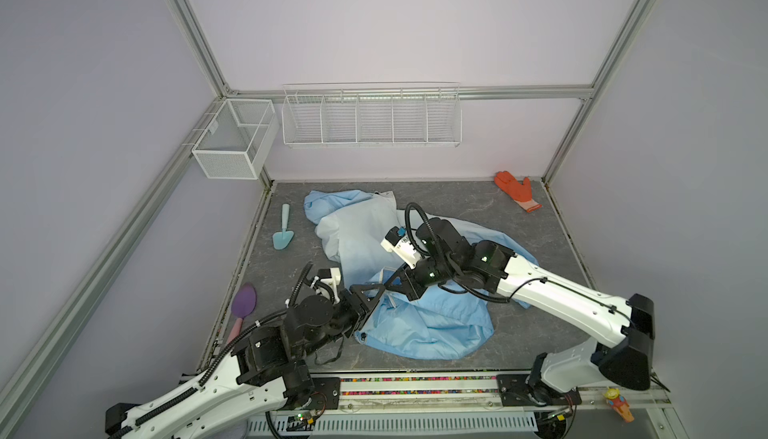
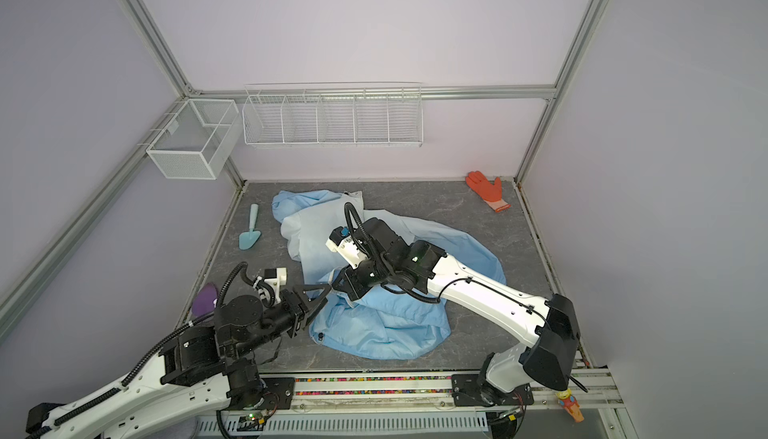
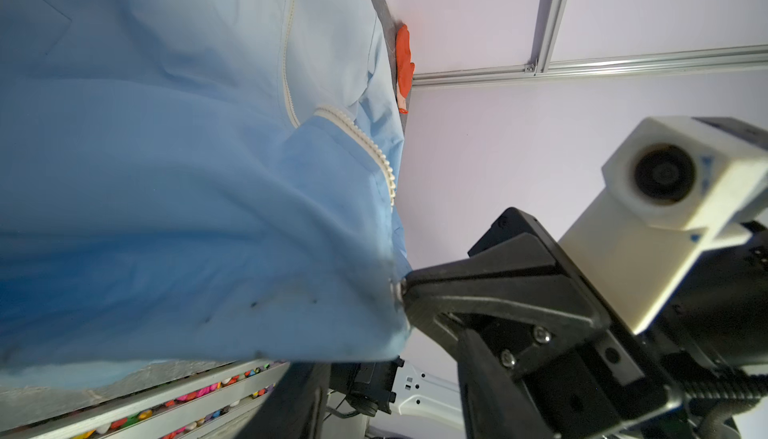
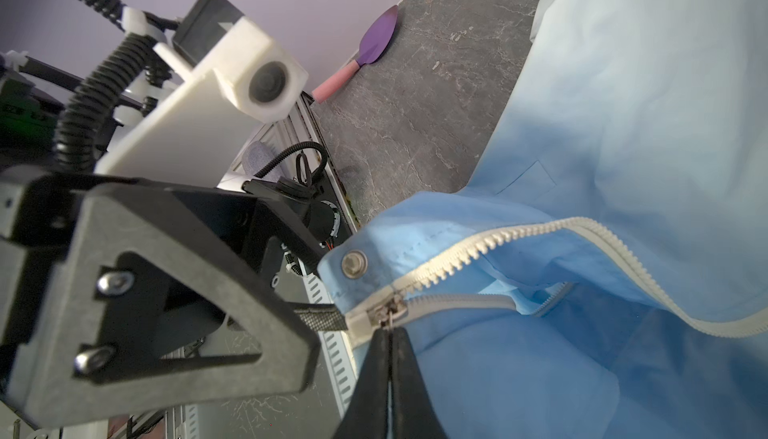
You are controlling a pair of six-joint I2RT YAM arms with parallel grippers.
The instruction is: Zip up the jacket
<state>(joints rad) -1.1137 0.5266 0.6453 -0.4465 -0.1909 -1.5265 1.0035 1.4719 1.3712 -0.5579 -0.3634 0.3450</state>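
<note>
1. Grey table (image 1: pixel 540 229), lilac walls, wire baskets (image 1: pixel 372 121) on the back wall.
2. Mid-table: jacket (image 1: pixel 432 324), crumpled. The right arm (image 1: pixel 540 287) lies across its middle and hides that part.
3. Jaws of left gripper (image 4: pixel 328 318) stand open at the hem at the zipper's bottom end.
4. Jaws of right gripper (image 4: pixel 390 333) are clenched on the zipper pull (image 4: pixel 390 310); the teeth beyond it gape apart.
5. Apart from the cloth: orange glove (image 1: pixel 517 189) in the back right corner, teal trowel (image 1: pixel 284 235) and purple trowel (image 1: pixel 243 304) along the left edge.
</note>
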